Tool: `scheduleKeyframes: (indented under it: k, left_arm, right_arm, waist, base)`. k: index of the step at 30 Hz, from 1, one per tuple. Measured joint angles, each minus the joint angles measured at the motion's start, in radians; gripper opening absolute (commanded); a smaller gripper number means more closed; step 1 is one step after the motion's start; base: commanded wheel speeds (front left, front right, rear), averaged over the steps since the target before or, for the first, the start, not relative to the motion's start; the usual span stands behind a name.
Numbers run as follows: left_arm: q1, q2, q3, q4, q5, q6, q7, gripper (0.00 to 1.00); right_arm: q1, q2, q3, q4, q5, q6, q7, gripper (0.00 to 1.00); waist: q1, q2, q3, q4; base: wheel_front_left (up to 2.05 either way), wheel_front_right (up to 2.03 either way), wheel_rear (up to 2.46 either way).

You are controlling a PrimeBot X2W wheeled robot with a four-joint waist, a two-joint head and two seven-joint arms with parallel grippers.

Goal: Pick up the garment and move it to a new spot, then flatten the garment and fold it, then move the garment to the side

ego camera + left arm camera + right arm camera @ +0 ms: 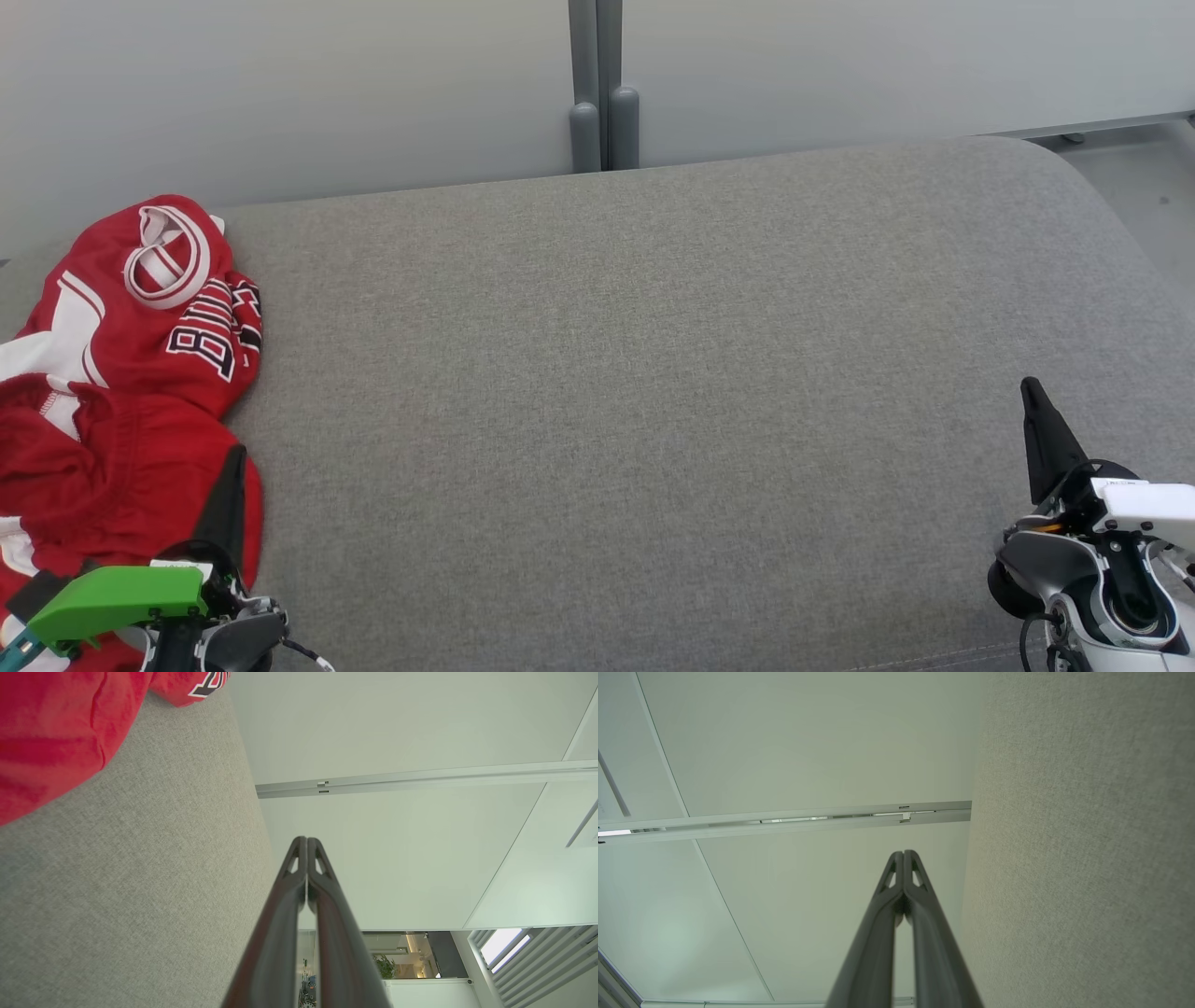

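The garment (pixel 140 373) is a red jersey with white trim and dark lettering, lying crumpled at the far left of the grey padded surface (pixel 635 401). My left gripper (pixel 235 462) rests at the lower left, its dark fingers lying over the garment's near edge, shut with nothing between them. In the left wrist view the shut left gripper (pixel 306 839) points past the surface, with red cloth of the garment (pixel 51 732) at the upper left. My right gripper (pixel 1031 385) stands at the lower right, shut and empty, far from the garment. The right wrist view shows the right gripper (pixel 903 853) with tips together.
A pale wall with a grey vertical post (pixel 597 84) runs behind the padded surface. The surface's rounded right corner (pixel 1074 177) drops off to a light floor (pixel 1158 196). Wide bare fabric lies between the two grippers.
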Motion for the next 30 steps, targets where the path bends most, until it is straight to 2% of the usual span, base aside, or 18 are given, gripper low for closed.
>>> scheduleKeyframes:
  k: [30]
  left_arm:
    - [0.0,0.0,0.0,0.0,0.0,0.0,0.0,0.0]
  right_arm:
    - [0.0,0.0,0.0,0.0,0.0,0.0,0.0,0.0]
  waist:
    - [0.0,0.0,0.0,0.0]
  base:
    - [0.0,0.0,0.0]
